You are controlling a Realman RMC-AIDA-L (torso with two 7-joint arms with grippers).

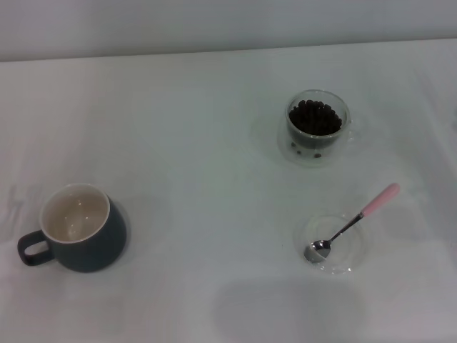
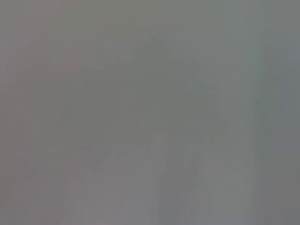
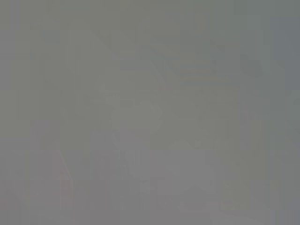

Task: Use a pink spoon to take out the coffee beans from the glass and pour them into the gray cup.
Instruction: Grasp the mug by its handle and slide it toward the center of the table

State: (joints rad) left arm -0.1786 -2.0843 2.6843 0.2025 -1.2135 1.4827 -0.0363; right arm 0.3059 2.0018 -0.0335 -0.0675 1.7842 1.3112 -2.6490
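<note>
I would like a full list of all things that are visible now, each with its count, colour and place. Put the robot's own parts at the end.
gray cup: one, dark blue-gray outside and cream-white inside, near left part of the table, loop handle pointing to the left; it looks empty.
glass: one, clear, far right part of the table.
coffee beans: many, dark brown, heaped inside the glass.
pink spoon: one, metal bowl with pale pink handle end, near right; its bowl rests in the dish and its handle sticks out past the rim.
dish: one, clear and shallow, near right, under the spoon.
table: one, white.
left end effector: not in view.
right end effector: not in view.
</note>
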